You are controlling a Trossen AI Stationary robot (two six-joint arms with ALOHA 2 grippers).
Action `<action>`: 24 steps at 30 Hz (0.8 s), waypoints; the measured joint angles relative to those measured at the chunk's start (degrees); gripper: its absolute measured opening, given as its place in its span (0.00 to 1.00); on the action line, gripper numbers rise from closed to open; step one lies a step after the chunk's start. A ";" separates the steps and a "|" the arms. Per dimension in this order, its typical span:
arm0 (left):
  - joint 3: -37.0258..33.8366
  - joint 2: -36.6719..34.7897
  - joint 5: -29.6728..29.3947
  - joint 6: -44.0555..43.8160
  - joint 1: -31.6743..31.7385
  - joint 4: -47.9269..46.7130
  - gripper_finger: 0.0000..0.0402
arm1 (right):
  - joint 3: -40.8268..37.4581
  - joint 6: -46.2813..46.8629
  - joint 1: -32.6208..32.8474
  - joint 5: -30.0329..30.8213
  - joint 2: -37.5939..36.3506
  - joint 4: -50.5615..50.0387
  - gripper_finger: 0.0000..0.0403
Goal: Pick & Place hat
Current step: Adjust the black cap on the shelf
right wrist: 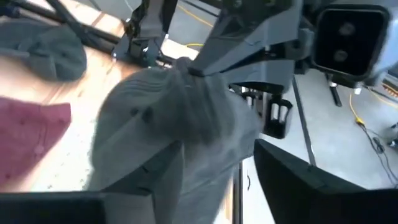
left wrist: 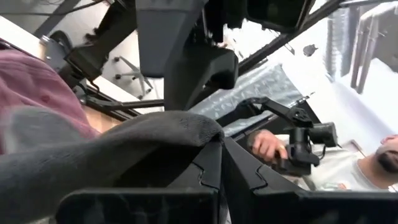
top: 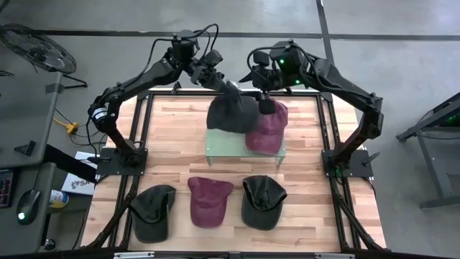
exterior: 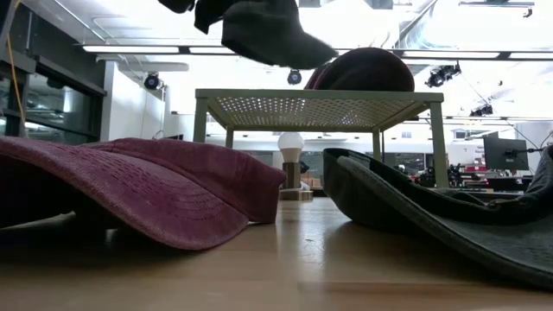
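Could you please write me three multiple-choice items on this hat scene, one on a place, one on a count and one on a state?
1. Where is the maroon cloth cap at the back?
A. on the small mesh-topped stand
B. on the floor
C. in a gripper

2. How many caps lie in the front row on the wooden table?
A. one
B. three
C. five

3. The dark grey cloth cap is:
A. flat on the table
B. hanging from the left gripper
C. folded under the stand

A: the maroon cloth cap rests on the small mesh-topped stand.
B: two dark, one maroon, on the wooden table.
B: the left gripper grips the dark grey cloth cap aloft.

Dark grey hat [top: 231,111] beside a maroon hat [top: 267,128], over a pale green perforated stand [top: 223,150].
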 joint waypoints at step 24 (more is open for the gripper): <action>0.00 0.00 -7.17 -0.42 -3.32 0.46 0.00 | 0.00 -6.66 -0.69 -7.04 0.13 -1.64 0.46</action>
